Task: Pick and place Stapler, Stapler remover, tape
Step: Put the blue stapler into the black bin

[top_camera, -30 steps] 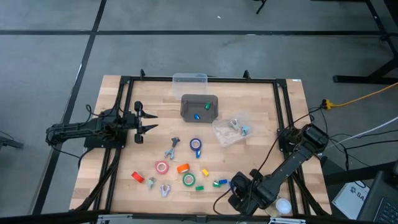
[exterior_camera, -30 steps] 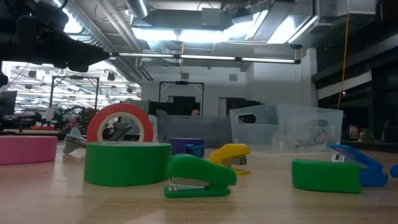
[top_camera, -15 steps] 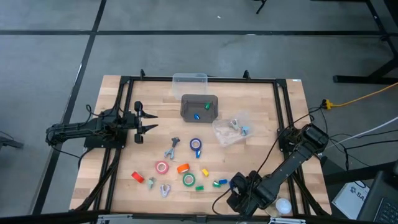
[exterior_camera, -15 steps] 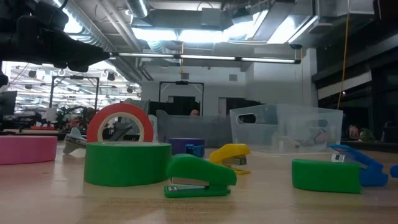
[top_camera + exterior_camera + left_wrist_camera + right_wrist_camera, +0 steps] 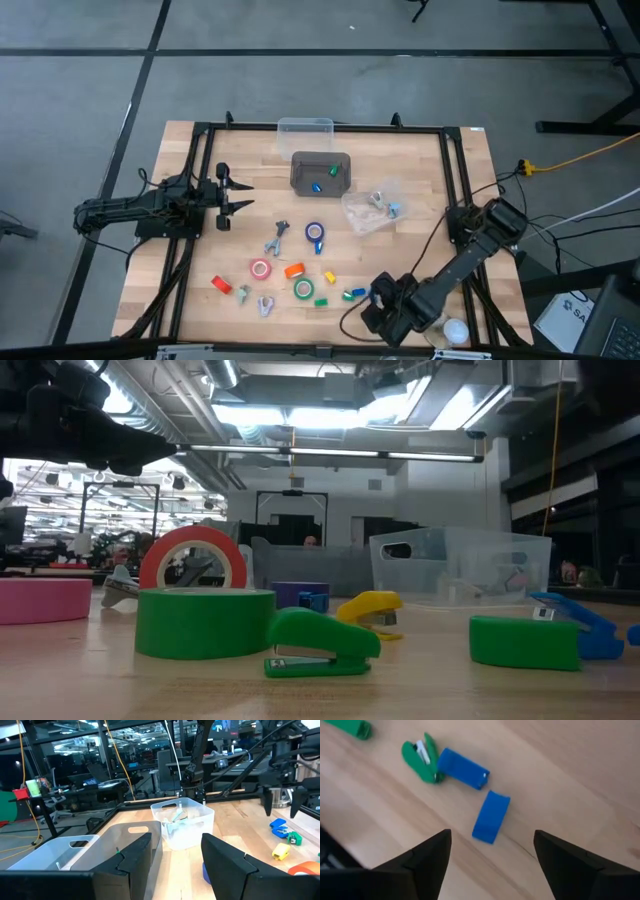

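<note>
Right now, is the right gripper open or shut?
Open. In the right wrist view, the right gripper has its fingers spread wide, empty, above a blue stapler.

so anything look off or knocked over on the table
Nothing looks damaged or spilled. One red tape roll stands on edge behind the flat green roll, rather than lying flat. The small staplers and rolls are scattered loosely across the table, some touching.
</note>
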